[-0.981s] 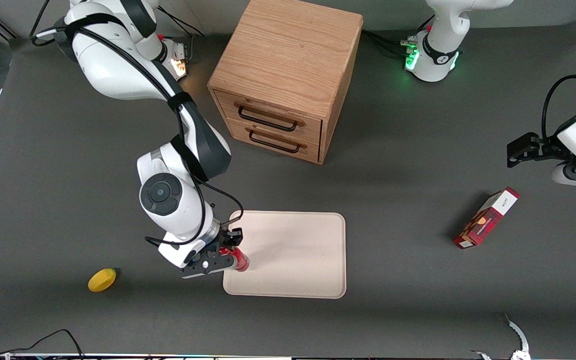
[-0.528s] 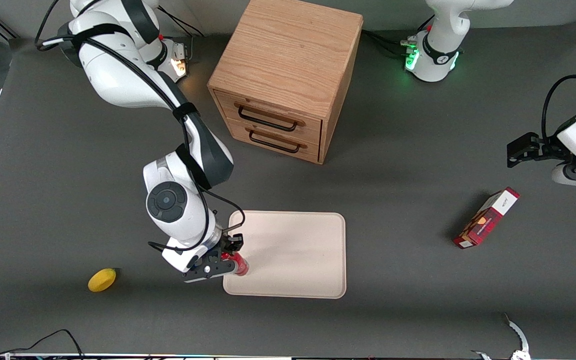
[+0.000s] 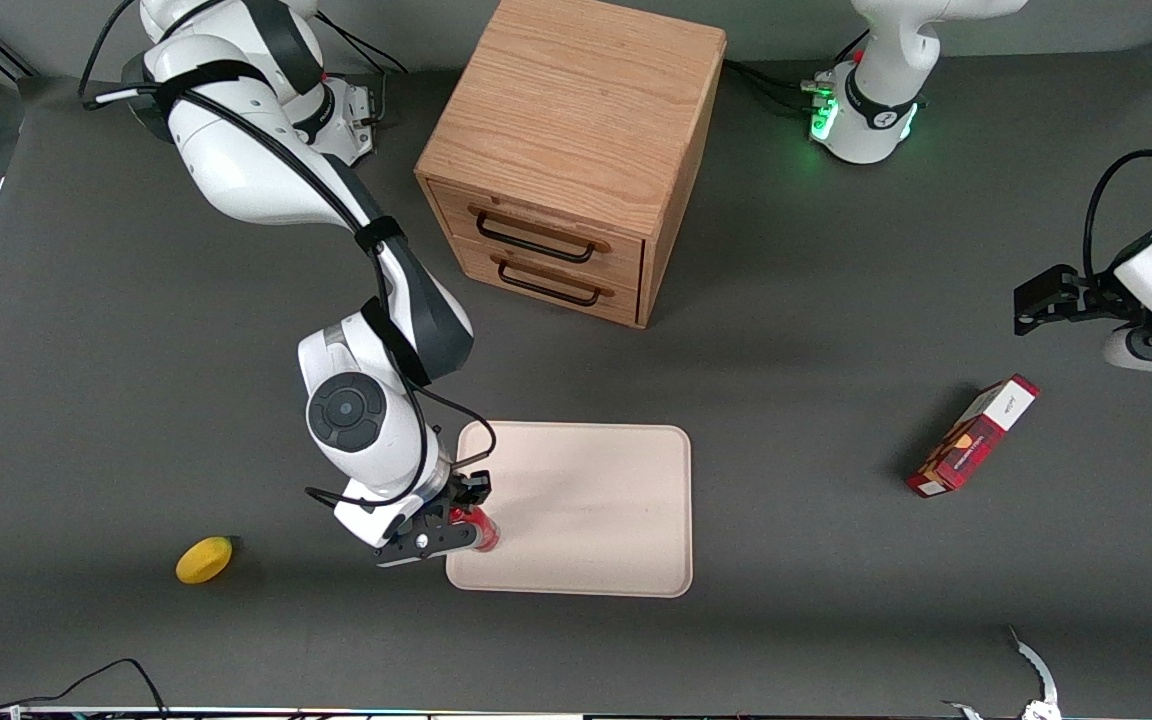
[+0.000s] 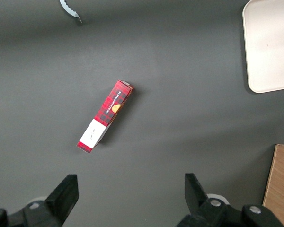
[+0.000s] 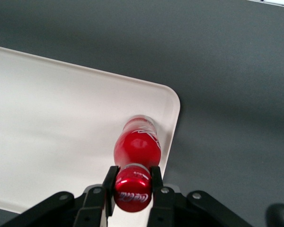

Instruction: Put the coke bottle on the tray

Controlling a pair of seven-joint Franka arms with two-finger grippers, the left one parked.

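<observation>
The coke bottle (image 5: 136,149) is a small glossy red bottle with a red cap (image 5: 132,194). It stands upright over the tray (image 5: 61,137), close to the tray's rim at the corner nearest the front camera toward the working arm's end. My gripper (image 5: 132,185) is shut on the bottle's cap and neck, with one finger (image 5: 110,184) on each side. In the front view the gripper (image 3: 451,520) holds the bottle (image 3: 481,531) at the edge of the cream-beige tray (image 3: 586,500). Whether the bottle's base touches the tray I cannot tell.
A wooden two-drawer cabinet (image 3: 576,150) stands farther from the front camera than the tray. A yellow lemon (image 3: 203,559) lies toward the working arm's end. A red-and-white carton (image 3: 973,436) lies toward the parked arm's end and also shows in the left wrist view (image 4: 105,116).
My gripper with the bottle has moved a little lower. The arm's elbow has moved the same way.
</observation>
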